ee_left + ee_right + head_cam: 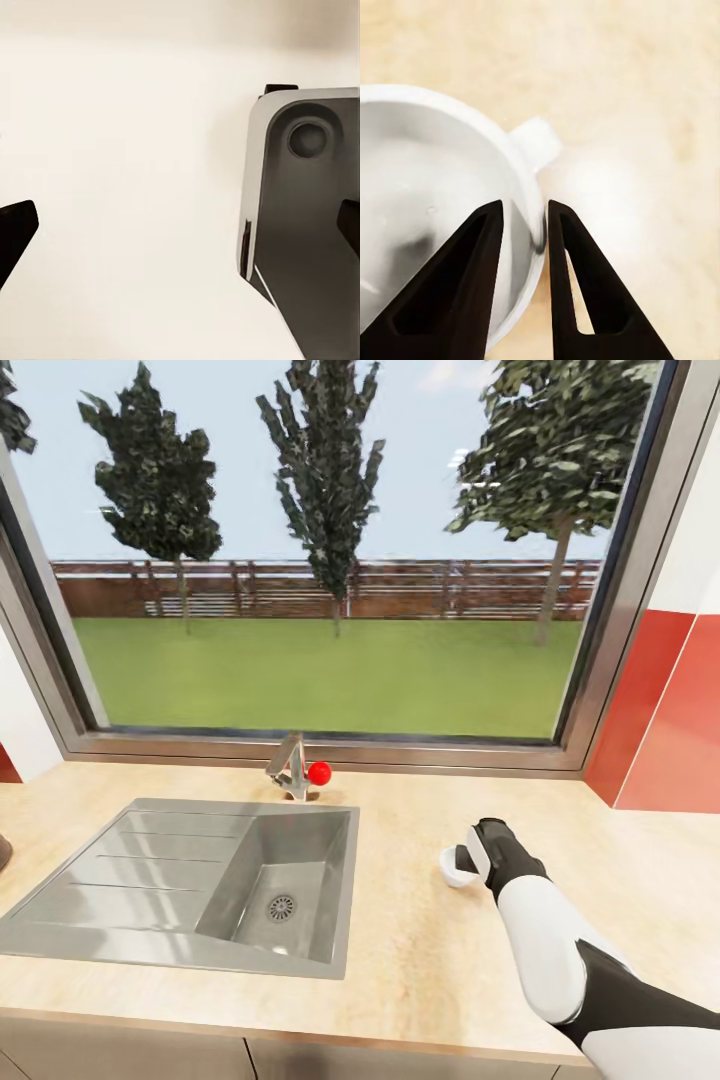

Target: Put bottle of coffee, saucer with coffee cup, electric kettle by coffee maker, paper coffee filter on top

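A white coffee cup (452, 870) with a small handle (536, 142) sits low at the beige countertop (420, 960), to the right of the sink; I cannot tell whether it rests on the counter or hangs just above it. My right gripper (468, 858) is shut on its rim, one black finger (472, 255) inside the cup (427, 195) and the other outside. In the left wrist view, my left gripper (180, 232) is open and empty over a plain pale surface, with a grey, dark-faced object at the right.
A steel sink (150, 880) with a drainboard is set into the counter at the left, and a faucet with a red knob (318, 772) stands behind it. A large window spans the back. A red-and-white wall (670, 720) closes the right side. A dark object (3, 852) pokes in at the left edge.
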Robot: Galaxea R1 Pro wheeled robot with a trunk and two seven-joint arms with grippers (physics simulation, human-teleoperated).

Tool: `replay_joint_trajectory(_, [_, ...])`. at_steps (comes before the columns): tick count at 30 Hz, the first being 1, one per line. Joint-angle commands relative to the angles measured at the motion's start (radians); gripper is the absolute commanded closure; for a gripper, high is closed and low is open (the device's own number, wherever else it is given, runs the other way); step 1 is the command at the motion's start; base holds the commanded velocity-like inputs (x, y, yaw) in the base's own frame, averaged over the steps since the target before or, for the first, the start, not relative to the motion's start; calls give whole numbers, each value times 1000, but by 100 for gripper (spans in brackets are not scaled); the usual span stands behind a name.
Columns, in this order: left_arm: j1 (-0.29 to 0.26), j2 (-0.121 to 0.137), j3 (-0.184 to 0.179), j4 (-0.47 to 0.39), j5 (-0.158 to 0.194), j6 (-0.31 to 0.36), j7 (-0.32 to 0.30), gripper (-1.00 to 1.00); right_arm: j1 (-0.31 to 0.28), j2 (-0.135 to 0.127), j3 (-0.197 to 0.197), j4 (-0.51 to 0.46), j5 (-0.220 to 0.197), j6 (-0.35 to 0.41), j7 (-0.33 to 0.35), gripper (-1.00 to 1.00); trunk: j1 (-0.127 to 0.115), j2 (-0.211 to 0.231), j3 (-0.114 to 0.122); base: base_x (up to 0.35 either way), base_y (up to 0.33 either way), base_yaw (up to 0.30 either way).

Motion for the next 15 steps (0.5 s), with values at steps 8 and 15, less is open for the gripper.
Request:
replay_joint_trajectory(8, [-1, 3, -8, 0, 9, -3, 2, -100, -1, 30, -3, -40, 3, 3, 3, 100, 1, -2, -2, 0, 0, 0])
replay_joint_trajectory(15, [-1, 4, -6, 0, 11, -4, 4, -100, -1, 41, 31, -197, 3, 3, 4, 100, 1, -2, -2, 0, 0, 0])
